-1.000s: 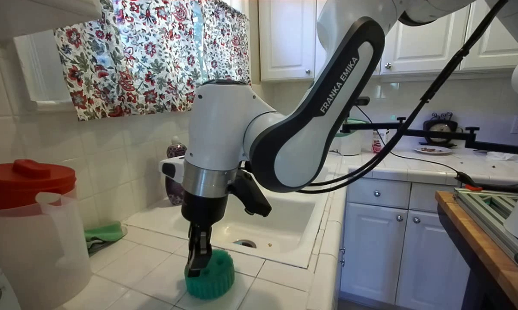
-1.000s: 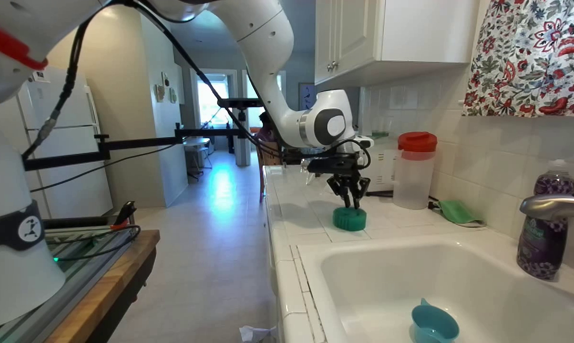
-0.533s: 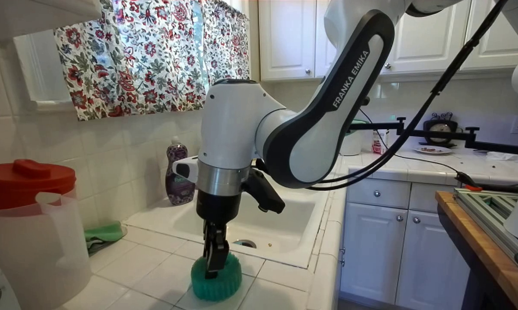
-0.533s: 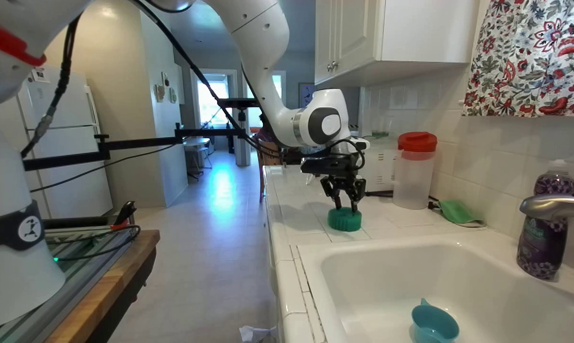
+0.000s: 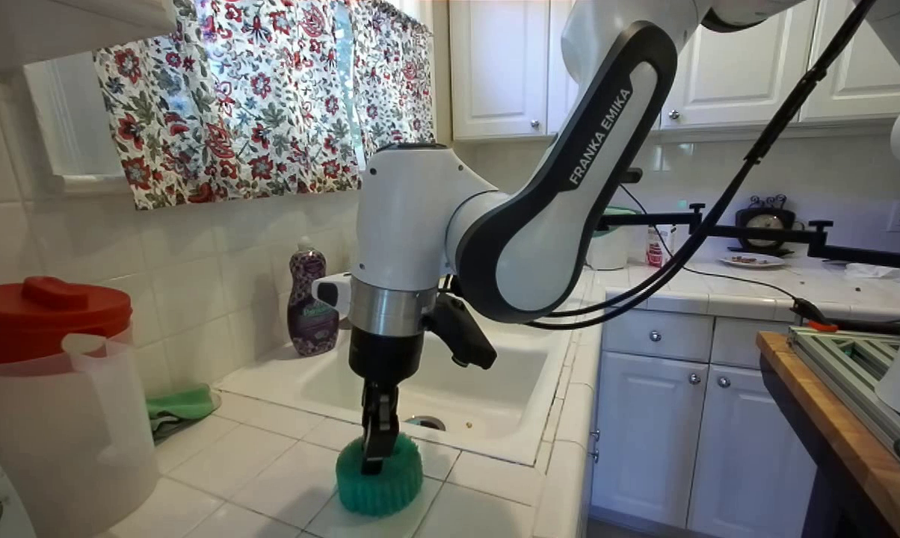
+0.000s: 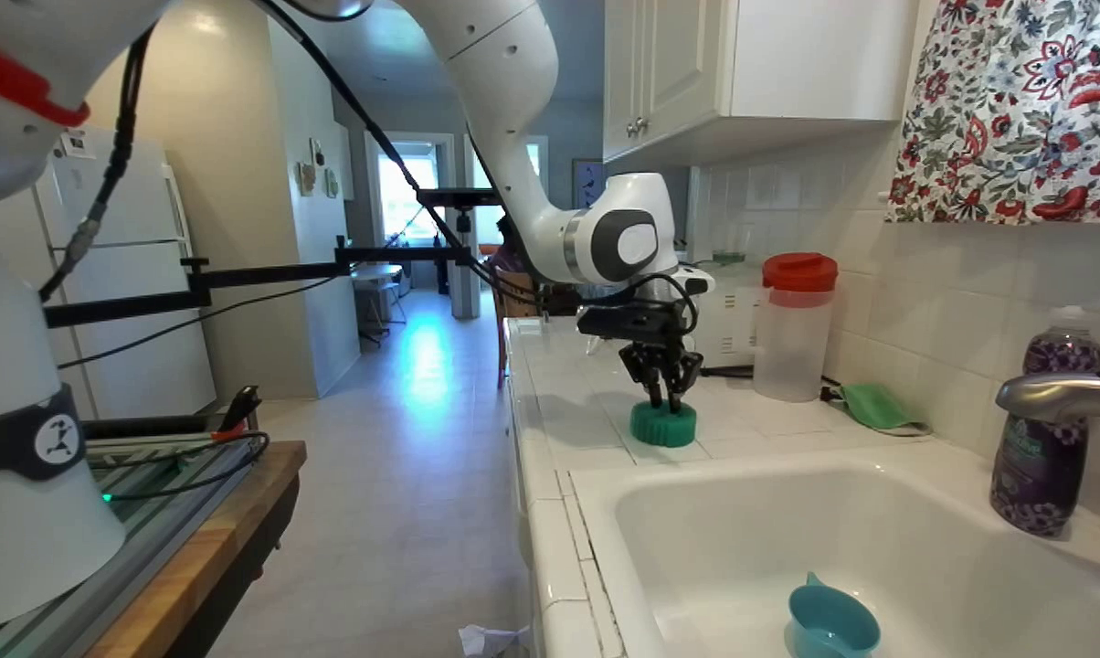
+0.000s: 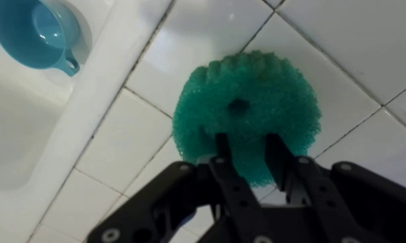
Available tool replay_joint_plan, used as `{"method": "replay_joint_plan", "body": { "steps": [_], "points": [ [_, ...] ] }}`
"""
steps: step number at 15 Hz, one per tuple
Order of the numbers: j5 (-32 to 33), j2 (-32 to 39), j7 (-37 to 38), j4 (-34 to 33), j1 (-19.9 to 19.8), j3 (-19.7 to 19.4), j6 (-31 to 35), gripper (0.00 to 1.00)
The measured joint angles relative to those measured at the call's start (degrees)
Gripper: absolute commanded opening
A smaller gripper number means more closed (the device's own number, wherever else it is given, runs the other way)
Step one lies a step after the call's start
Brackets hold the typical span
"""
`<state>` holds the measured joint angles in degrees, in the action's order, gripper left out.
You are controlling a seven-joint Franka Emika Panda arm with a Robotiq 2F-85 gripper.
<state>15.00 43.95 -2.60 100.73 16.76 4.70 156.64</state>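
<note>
Round green porous-foam sponge (image 7: 270, 98), ridged edge: flat on glossy white tiles (image 7: 127, 135), near smooth white sink (image 7: 91, 98). Black two-finger gripper (image 7: 245, 137): fingertips parted at sponge top; grasp cannot be told.

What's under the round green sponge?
White tiles show around the green sponge, so it seems to sit on them; the spot right underneath is covered and can't be seen.

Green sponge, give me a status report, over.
Pincer down at green sponge, jaws partly apart, grip unclear. Sponge on tiled counter. Nothing seen blocking; blue cup off in sink.
</note>
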Motion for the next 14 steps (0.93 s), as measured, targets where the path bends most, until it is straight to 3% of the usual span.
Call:
{"method": "replay_joint_plan", "body": {
  "steps": [9,14],
  "points": [
    [-1.3,1.0,-2.6,-1.3,-3.4,3.3,-0.4,0.0],
    [-1.3,6.6,-12.5,-11.7,-3.8,7.7,-7.0,0.0]
  ]
}}
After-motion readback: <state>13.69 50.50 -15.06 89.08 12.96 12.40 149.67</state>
